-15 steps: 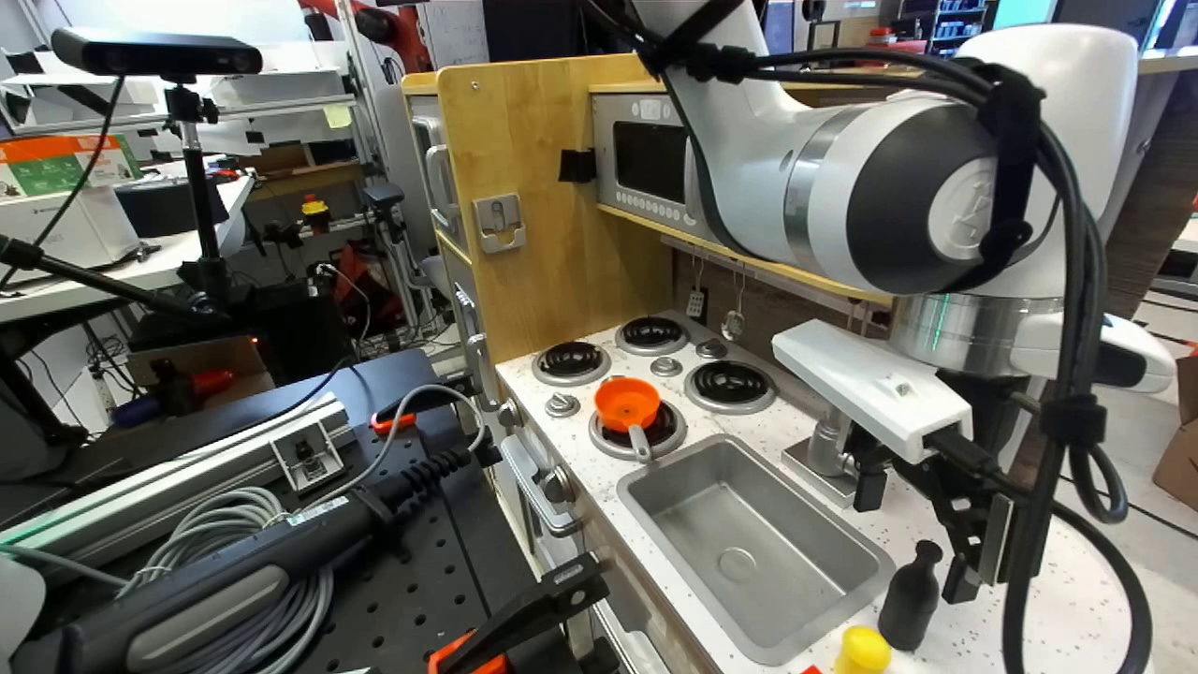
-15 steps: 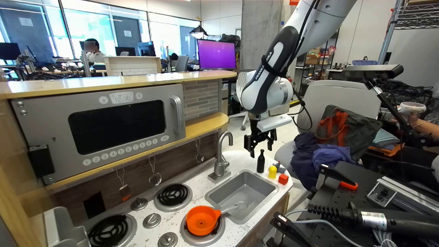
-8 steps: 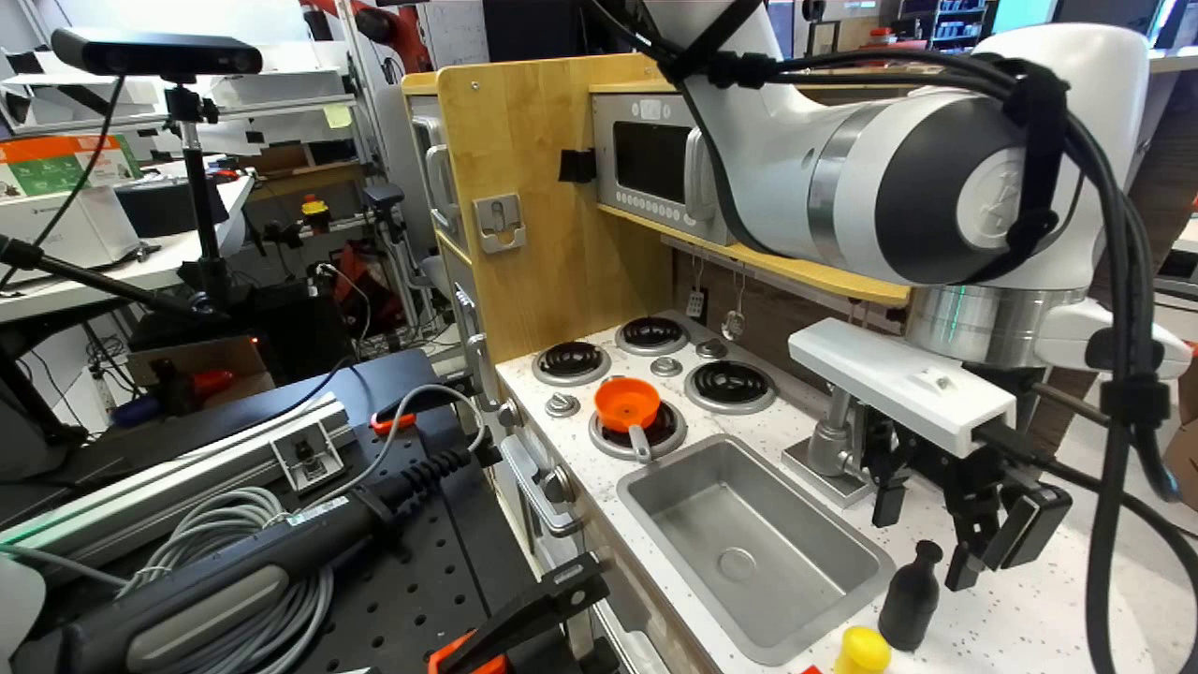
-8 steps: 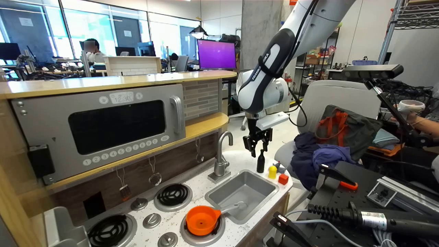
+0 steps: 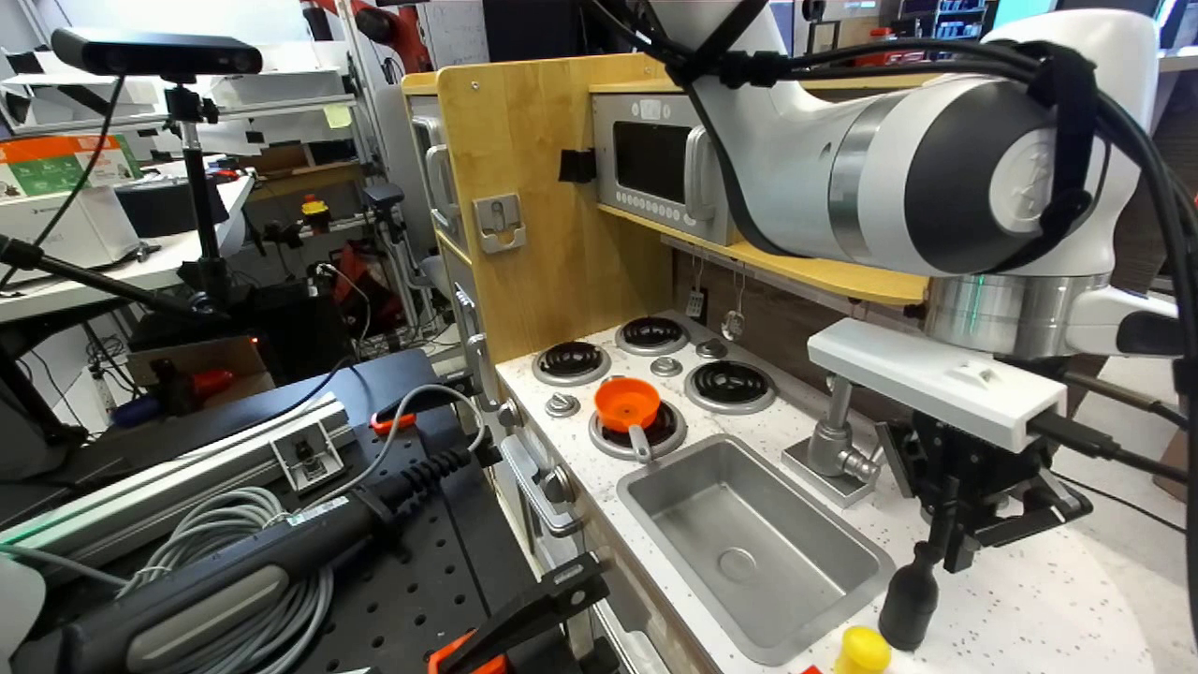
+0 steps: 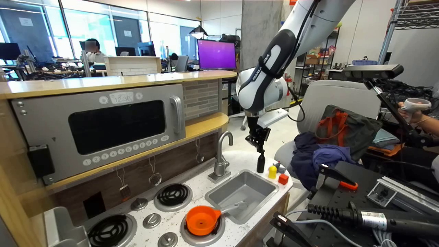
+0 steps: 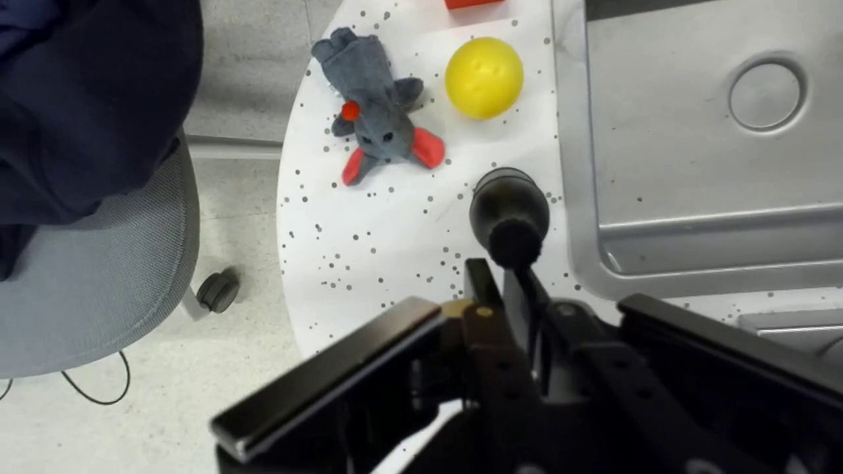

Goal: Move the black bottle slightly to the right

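Observation:
The black bottle (image 7: 507, 204) stands upright on the speckled counter beside the sink corner, just ahead of my fingertips in the wrist view. In both exterior views the bottle (image 5: 908, 604) is under my gripper (image 5: 947, 552). My gripper (image 7: 502, 270) is nearly shut, a slim gap with nothing visible in it between the fingers. The bottle's dark cap overlaps one fingertip in the wrist view; whether they touch I cannot tell. The gripper (image 6: 261, 149) points down close to the top of the bottle (image 6: 261, 164), both black and hard to separate there.
A small yellow object (image 7: 484, 78), a red block (image 6: 283, 179) and a grey plush mouse (image 7: 375, 105) lie near the bottle. The sink (image 5: 749, 552) and faucet (image 6: 221, 157) are close by. The rounded counter edge (image 7: 282, 197) drops to the floor.
The gripper's fingers have come together from wide apart. The arm has shifted to the right in an exterior view, with the hand turned a little. The bottle stands where it did.

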Controlling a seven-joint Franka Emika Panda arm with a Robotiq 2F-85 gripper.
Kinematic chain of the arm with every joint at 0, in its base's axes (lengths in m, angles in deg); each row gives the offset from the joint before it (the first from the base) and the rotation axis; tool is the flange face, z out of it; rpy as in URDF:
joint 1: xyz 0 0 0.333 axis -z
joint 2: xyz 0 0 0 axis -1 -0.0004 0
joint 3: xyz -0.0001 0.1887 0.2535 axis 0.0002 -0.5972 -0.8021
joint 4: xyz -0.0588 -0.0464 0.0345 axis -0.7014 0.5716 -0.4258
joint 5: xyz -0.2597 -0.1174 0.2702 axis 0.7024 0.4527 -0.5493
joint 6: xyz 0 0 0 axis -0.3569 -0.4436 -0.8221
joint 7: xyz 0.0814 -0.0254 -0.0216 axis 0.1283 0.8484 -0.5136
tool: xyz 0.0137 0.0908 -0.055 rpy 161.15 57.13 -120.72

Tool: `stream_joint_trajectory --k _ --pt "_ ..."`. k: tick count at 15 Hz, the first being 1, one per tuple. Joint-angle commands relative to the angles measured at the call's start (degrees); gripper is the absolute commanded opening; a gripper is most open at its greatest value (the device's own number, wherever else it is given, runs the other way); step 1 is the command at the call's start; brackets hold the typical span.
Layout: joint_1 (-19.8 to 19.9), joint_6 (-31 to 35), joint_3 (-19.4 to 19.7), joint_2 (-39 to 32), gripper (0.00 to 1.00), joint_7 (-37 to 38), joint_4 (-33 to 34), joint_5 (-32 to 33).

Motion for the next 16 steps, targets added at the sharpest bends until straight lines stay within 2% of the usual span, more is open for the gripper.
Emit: stream_joint_trajectory --k 1,11,12,13,14,15,16 --pt "-0.31 -0.97 0.75 -0.48 0.0 -1.38 1.14 1.2" --pt "-0.36 -0.27 1.19 -0.25 0.0 -0.51 0.79 1.38" --pt "-0.35 -0.25 1.16 -0.25 0.14 -0.25 0.82 1.19" --pt "-0.37 -0.2 1.16 -0.27 0.14 0.02 0.86 1.07" --pt "-0.27 -0.19 1.02 -0.25 0.21 0.31 0.93 0.76" --pt "-0.22 -0.19 0.95 -0.24 0.22 0.47 0.97 0.6" --pt "-0.23 -0.22 0.94 -0.25 0.32 0.73 1.05 0.52"
